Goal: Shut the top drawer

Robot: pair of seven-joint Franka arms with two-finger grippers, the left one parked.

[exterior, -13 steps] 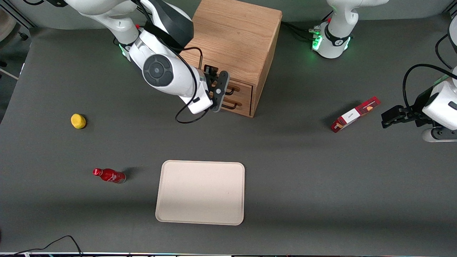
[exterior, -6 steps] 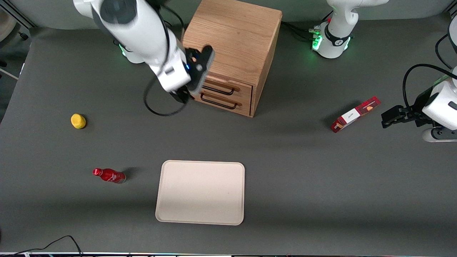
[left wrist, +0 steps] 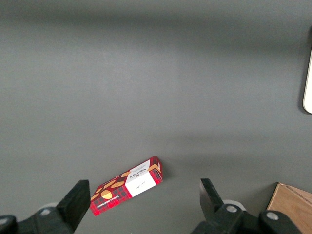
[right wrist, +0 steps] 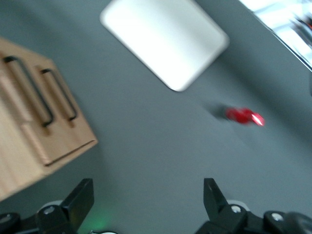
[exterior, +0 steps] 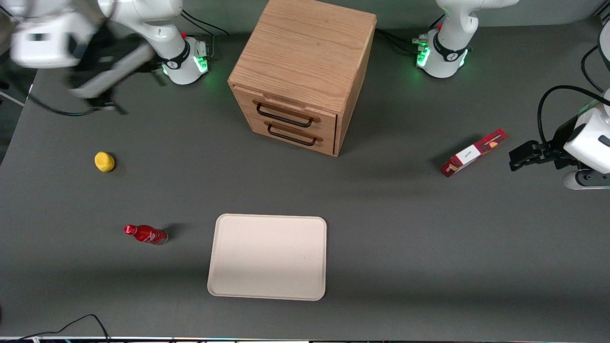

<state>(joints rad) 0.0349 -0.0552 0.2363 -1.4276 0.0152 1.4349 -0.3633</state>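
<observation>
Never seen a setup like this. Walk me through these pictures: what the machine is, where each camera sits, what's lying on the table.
Two white robot arms stand at a grey table. One picture looks down from the front; the other two come from cameras on the arms' wrists.

The working arm's gripper, jaws open and holding nothing, is out at its own end of the table, away from the wooden cabinet. The cabinet's top drawer looks pushed in.

Also on the table: a cream tray, a red bottle lying down, a yellow lemon-like fruit, and a red snack box toward the parked arm.

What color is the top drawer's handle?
Black, clearest in the front view: the top drawer's handle.
</observation>
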